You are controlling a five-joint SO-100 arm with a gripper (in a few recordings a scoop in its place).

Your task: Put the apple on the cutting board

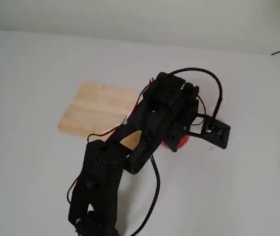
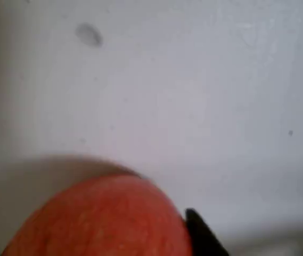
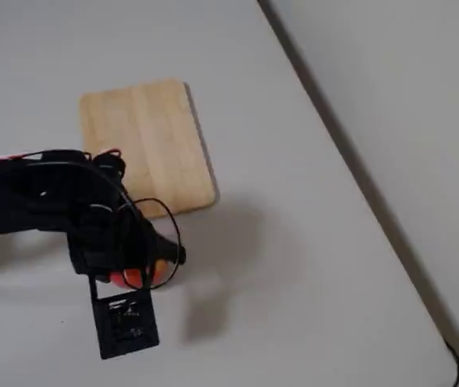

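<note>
- The apple (image 2: 100, 221) fills the lower part of the wrist view, red-orange, with a dark fingertip (image 2: 202, 234) of the end effector at its right side and another dark tip at the bottom left edge of the picture.
- In a fixed view the end effector (image 1: 179, 137) sits over the apple (image 1: 177, 142), of which only a red sliver shows beneath the black arm.
- In the other fixed view the apple (image 3: 136, 276) shows red-orange under the end effector (image 3: 144, 270), with the fingers on either side of it; they appear clamped on the apple, though the contact itself is too hidden to be sure.
- Whether the apple rests on the worktop (image 1: 228, 187) or is raised off it cannot be told.
- The cutting board (image 1: 98, 110) lies flat on the white worktop, its near edge partly covered by the arm in that view.
- In the other fixed view the cutting board (image 3: 144, 141) lies just beside the apple, apart from it; the apple is off the board.
</note>
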